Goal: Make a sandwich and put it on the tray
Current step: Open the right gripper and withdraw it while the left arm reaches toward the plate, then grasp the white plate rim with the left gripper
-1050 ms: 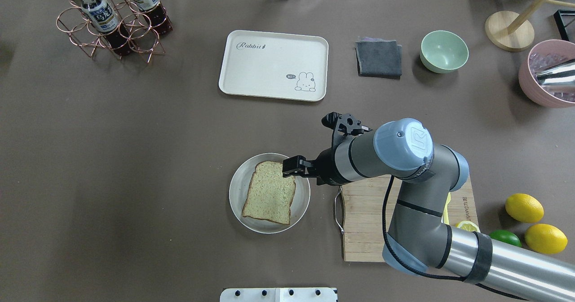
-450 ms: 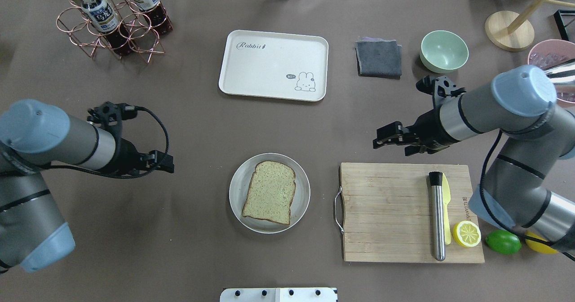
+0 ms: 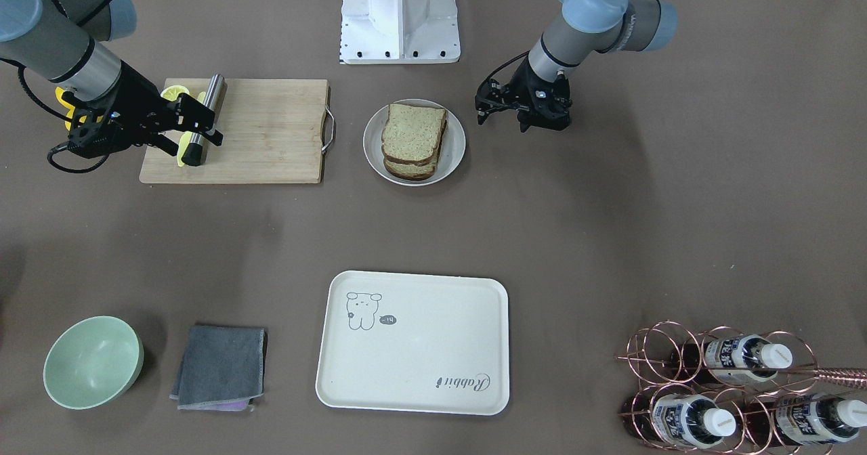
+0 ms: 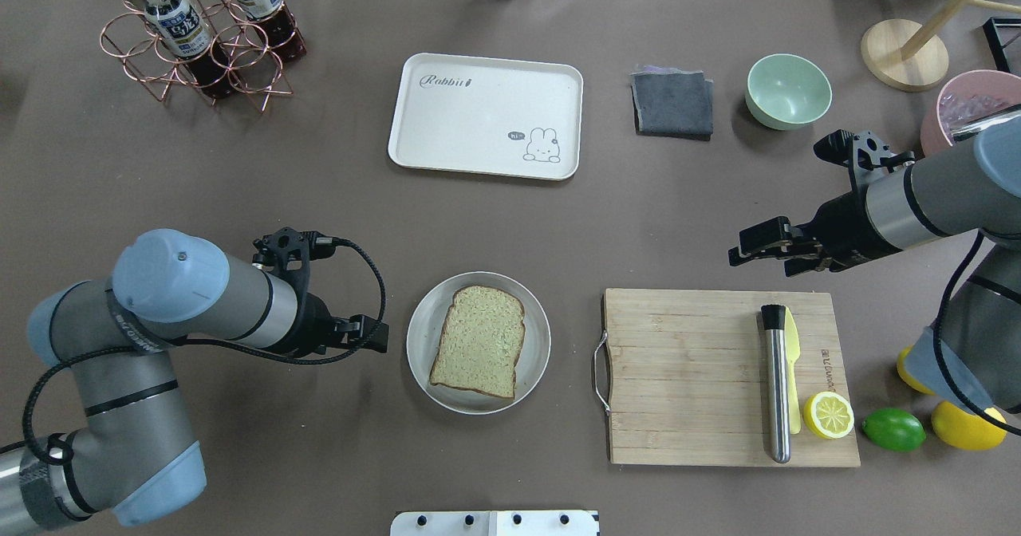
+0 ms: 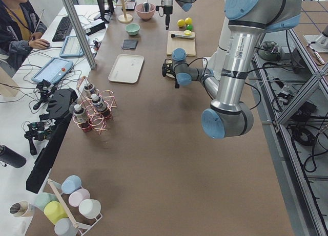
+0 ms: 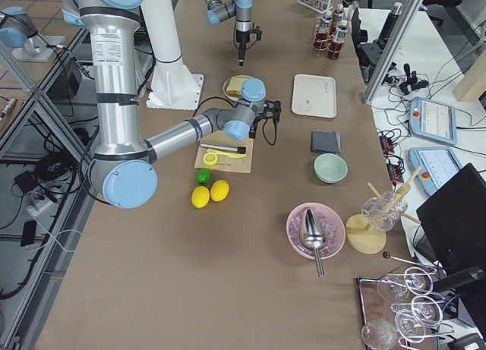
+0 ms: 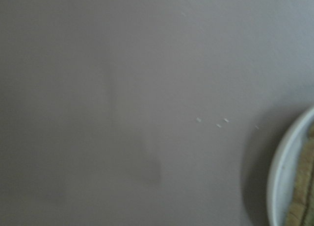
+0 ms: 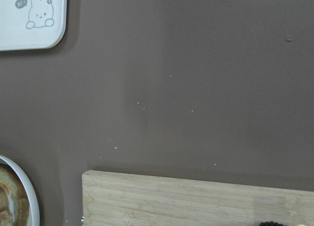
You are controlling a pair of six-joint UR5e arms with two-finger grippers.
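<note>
The sandwich [image 4: 478, 351] is two stacked slices of greenish-tan bread [image 3: 413, 133] on a round white plate [image 4: 415, 336]. No egg shows. The cream tray [image 4: 485, 115] with the rabbit drawing lies bare at the far middle of the table, and its corner shows in the right wrist view [image 8: 29, 20]. My left gripper [image 4: 376, 335] hangs just left of the plate, open and empty. The plate rim [image 7: 282, 187] shows in the left wrist view. My right gripper [image 4: 754, 250] hovers over the far edge of the cutting board, open and empty.
A wooden cutting board [image 4: 686, 376] right of the plate holds a metal muddler [image 4: 775, 384], a yellow knife and a lemon half [image 4: 828, 415]. A lime and lemons lie beside it. A grey cloth [image 4: 672, 104], a green bowl [image 4: 788, 89] and a bottle rack [image 4: 199, 33] stand at the back.
My right gripper has drawn back from over the bread on the plate to the right, past the board's far edge. My left arm has come in from the left, up to the plate.
</note>
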